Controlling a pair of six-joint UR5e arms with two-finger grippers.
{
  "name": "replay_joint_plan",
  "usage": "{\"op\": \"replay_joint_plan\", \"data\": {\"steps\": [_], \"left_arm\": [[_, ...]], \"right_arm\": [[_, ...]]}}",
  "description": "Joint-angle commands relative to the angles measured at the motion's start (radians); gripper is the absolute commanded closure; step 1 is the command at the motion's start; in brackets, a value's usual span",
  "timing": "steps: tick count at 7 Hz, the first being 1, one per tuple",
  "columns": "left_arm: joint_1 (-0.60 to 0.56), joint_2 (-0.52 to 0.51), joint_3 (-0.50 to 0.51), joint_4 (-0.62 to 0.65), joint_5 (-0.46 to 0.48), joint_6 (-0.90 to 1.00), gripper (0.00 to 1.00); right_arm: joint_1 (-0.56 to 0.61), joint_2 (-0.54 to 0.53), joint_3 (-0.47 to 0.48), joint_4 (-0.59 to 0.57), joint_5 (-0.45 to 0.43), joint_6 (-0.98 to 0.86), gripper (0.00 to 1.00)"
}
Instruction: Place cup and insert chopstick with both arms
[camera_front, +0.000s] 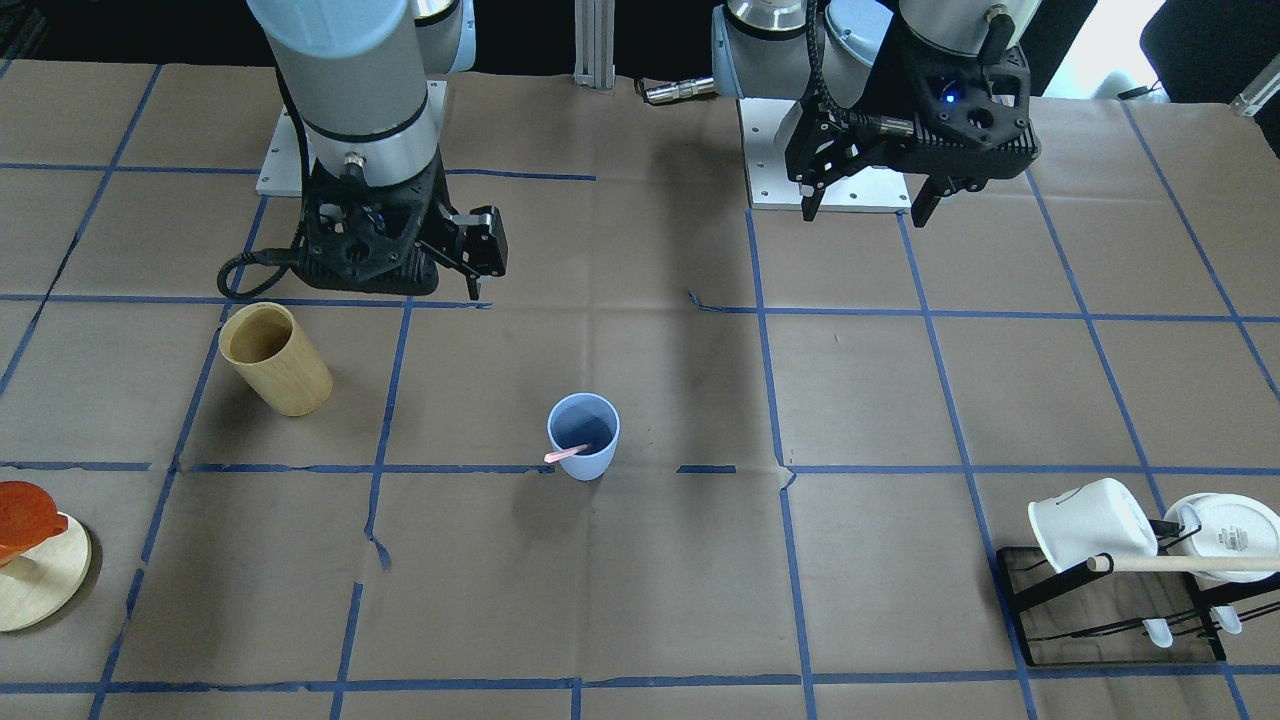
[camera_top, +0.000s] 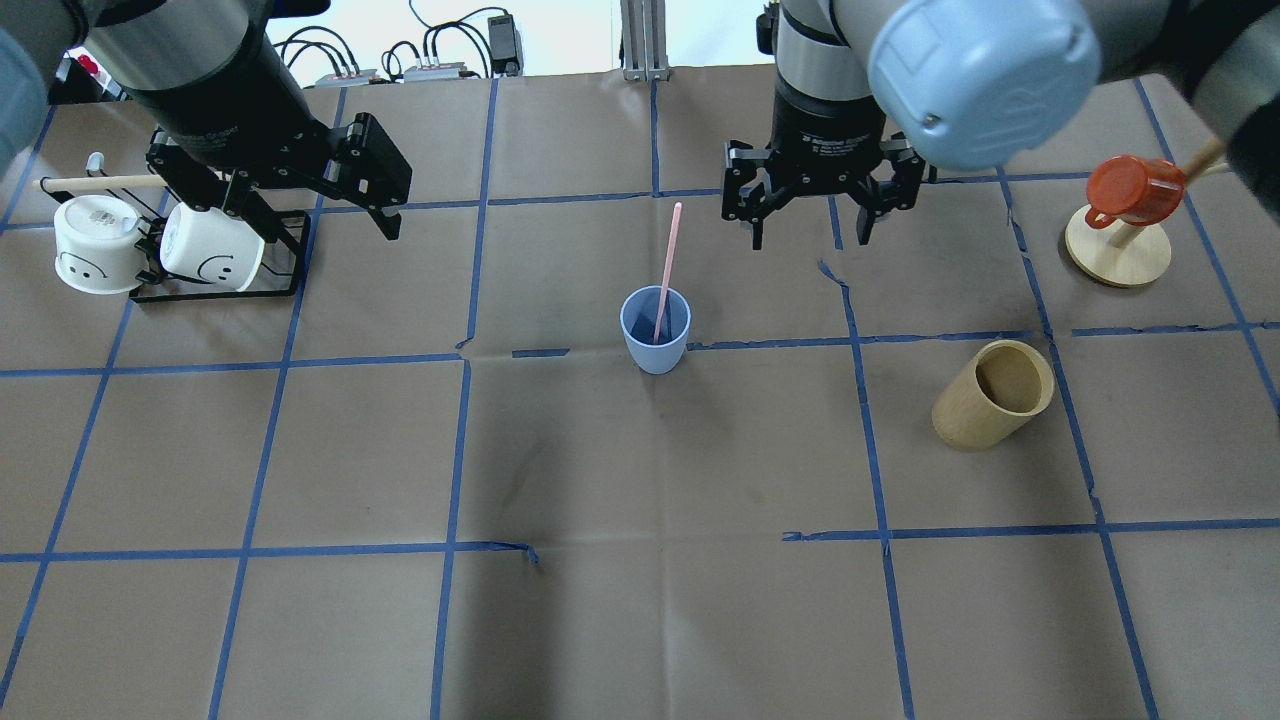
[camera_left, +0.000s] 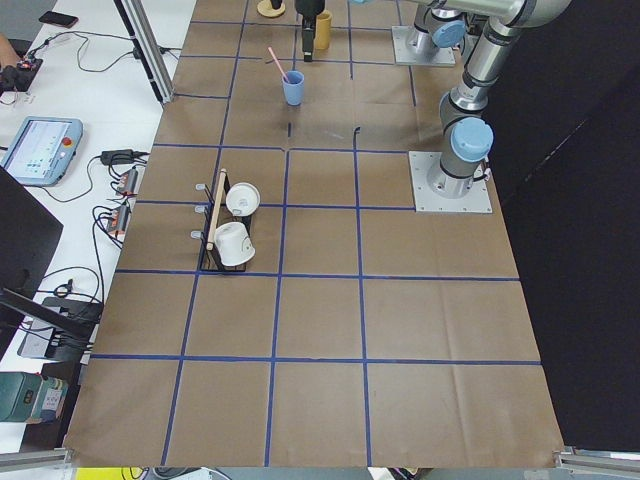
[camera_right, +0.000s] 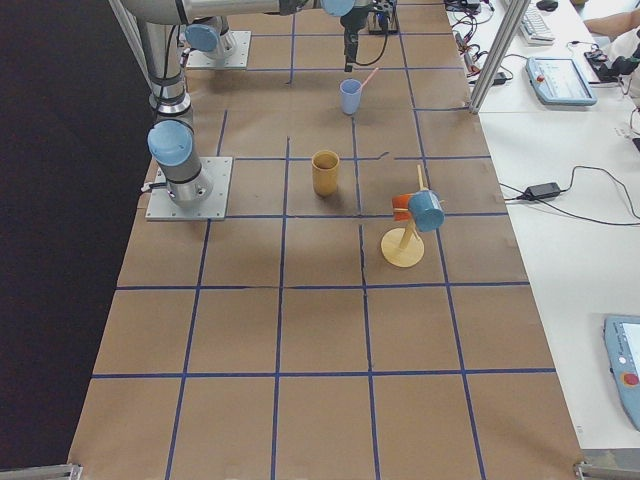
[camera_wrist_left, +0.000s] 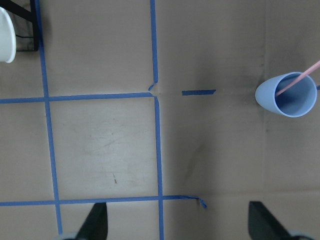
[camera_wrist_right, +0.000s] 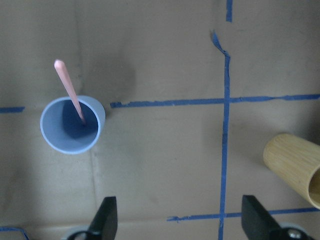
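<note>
Overhead, surface: the desk (camera_top: 640, 620) is covered in creased brown paper under a blue tape grid, torn in places.
Overhead, task things: the blue cup (camera_top: 655, 328) stands upright near the middle. The pink chopstick (camera_top: 665, 270) stands in it, tilted, with its top end well above the rim.
Overhead, arm: the right tool (camera_top: 810, 238) hangs above the desk to the blue cup's right, fingers spread, holding nothing.
Overhead, others: a bamboo cup (camera_top: 990, 395) stands well to the blue cup's right, and a rack of white mugs (camera_top: 150, 250) well to its left.
Front, arm: the left tool (camera_front: 865, 212) hangs above the desk to the blue cup's right in this view, jaws apart, empty.
Left side, room: a white bench (camera_left: 60, 120) with cables and a screen pendant (camera_left: 40, 150) runs along the desk on the blue cup's side away from the robot.
Right side, room: a wooden stand (camera_right: 405, 245) bearing hung cups sits past the bamboo cup from the blue cup.
Left wrist: the blue cup is at the right edge, with both tool fingers wide apart at the bottom.
Right wrist: the chopstick's lower end rests inside the blue cup, and the fingers are wide apart below.
</note>
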Motion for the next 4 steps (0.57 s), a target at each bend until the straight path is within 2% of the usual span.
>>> {"op": "replay_joint_plan", "data": {"steps": [1, 2, 3, 4], "left_arm": [[0.0, 0.0, 0.0, 0.0, 0.0, 0.0, 0.0], [0.0, 0.0, 0.0, 0.0, 0.0, 0.0, 0.0], [0.0, 0.0, 0.0, -0.002, 0.0, 0.0, 0.0], [0.0, 0.0, 0.0, -0.002, 0.0, 0.0, 0.0]], "right_arm": [[-0.088, -0.151, 0.1, 0.004, 0.026, -0.129, 0.01], [-0.126, -0.15, 0.146, 0.004, 0.029, -0.157, 0.01], [-0.139, -0.163, 0.215, -0.043, 0.029, -0.162, 0.01], [-0.137, -0.166, 0.219, -0.089, 0.026, -0.162, 0.0]]}}
